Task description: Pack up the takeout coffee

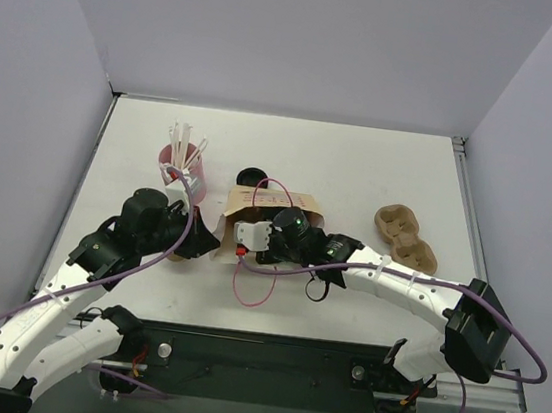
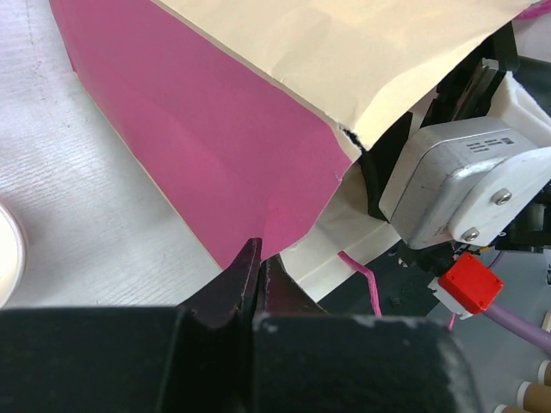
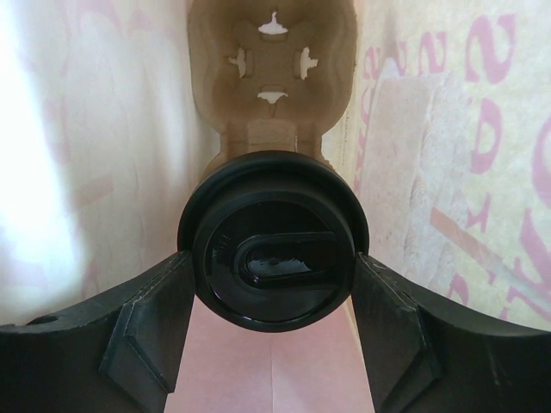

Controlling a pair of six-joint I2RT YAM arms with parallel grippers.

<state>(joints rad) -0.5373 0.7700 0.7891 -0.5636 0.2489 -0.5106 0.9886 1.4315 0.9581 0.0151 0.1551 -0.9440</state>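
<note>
White tabletop (image 1: 361, 167), grey walls. Pink cup of straws (image 1: 183, 160), at left. Left gripper (image 2: 256, 262): fingers pressed together on the edge of the paper bag (image 1: 274, 204) (pink panel in the wrist view). Right gripper (image 3: 272, 262): inside the bag, clamped on either side of the takeout coffee (image 3: 274, 228), with a pulp carrier (image 3: 271, 60) deeper in. Second carrier (image 1: 405, 237): on the table, at right.

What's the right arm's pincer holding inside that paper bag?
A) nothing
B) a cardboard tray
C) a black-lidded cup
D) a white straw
C: the right pincer clamps the takeout coffee by its black lid, inside the paper bag.
</note>
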